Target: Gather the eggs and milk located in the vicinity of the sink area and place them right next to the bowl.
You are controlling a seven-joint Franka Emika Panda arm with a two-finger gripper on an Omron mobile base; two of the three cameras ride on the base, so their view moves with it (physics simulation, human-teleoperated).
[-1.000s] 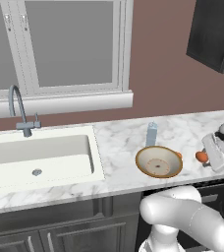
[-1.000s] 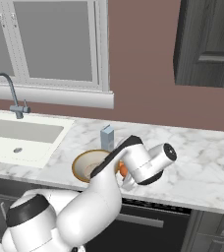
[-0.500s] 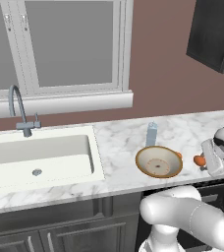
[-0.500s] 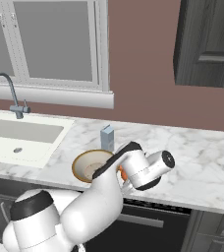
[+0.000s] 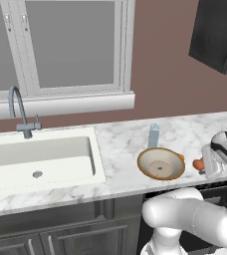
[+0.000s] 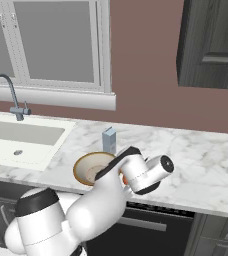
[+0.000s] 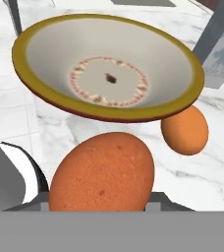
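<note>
A simulated kitchen is shown: a marble-veined white table point(image 5: 125, 144) beneath a window, against a reddish-brown wall, with the cream sink point(image 5: 41, 159) set in toward the table's left end. The bowl point(image 5: 161, 164), shallow and tan with an orange-brown rim and a dotted ring at its centre, stands near the table's front edge. The milk point(image 5: 154, 135), a slim pale carton with a peaked top, stands upright just behind the bowl. One smooth oval egg point(image 7: 184, 129) lies on the marble, tucked against the bowl's right side. A second egg point(image 7: 103, 173), faintly speckled, is pinched in the end effector point(image 5: 203, 164), whose fingers show on either side of it. The bowl is seen just ahead of the held egg, so only a short lowering beside the resting egg is judged to remain.
</note>
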